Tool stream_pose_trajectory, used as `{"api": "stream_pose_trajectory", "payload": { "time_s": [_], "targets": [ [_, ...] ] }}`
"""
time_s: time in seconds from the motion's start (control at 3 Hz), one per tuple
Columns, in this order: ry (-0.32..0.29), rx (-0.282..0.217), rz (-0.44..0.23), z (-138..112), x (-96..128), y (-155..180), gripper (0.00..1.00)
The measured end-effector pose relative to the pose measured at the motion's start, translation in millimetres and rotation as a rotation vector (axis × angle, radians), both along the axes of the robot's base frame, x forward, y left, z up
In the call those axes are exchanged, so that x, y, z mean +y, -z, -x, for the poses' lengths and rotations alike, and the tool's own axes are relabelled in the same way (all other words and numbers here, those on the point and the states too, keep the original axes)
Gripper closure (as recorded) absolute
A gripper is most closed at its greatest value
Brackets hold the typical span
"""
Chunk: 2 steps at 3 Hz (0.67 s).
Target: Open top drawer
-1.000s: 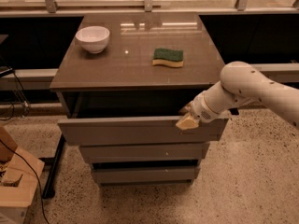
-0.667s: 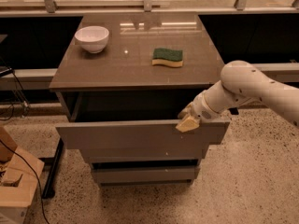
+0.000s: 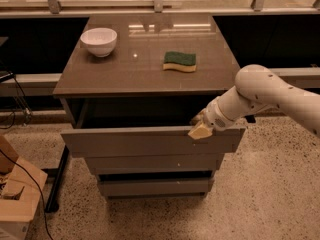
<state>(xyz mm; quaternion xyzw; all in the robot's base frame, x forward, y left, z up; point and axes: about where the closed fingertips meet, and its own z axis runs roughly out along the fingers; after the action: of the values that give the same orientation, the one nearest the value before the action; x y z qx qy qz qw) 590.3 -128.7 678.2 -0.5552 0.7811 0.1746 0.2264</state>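
Note:
The top drawer is a wide grey-brown flat front with no handle. It stands pulled out from under the cabinet's tabletop, with a dark gap behind its upper edge. My gripper reaches in from the right on a white arm. It sits at the drawer's upper edge near the right end, one tan fingertip hanging over the front face. Two narrower drawer fronts lie below it.
A white bowl stands at the tabletop's back left. A green and yellow sponge lies right of the middle. A cardboard box and a black cable are on the speckled floor to the left. A ledge with railing posts runs behind.
The top drawer is about as far out as before, and my gripper is still at its upper edge. The bowl and sponge have not moved.

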Motion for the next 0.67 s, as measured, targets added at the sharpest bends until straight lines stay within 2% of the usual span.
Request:
{"api": "stream_pose_trajectory", "payload": {
  "time_s": [0.67],
  "targets": [
    [-0.013,0.007,0.006,-0.8,1.9,0.4,0.18]
  ]
}}
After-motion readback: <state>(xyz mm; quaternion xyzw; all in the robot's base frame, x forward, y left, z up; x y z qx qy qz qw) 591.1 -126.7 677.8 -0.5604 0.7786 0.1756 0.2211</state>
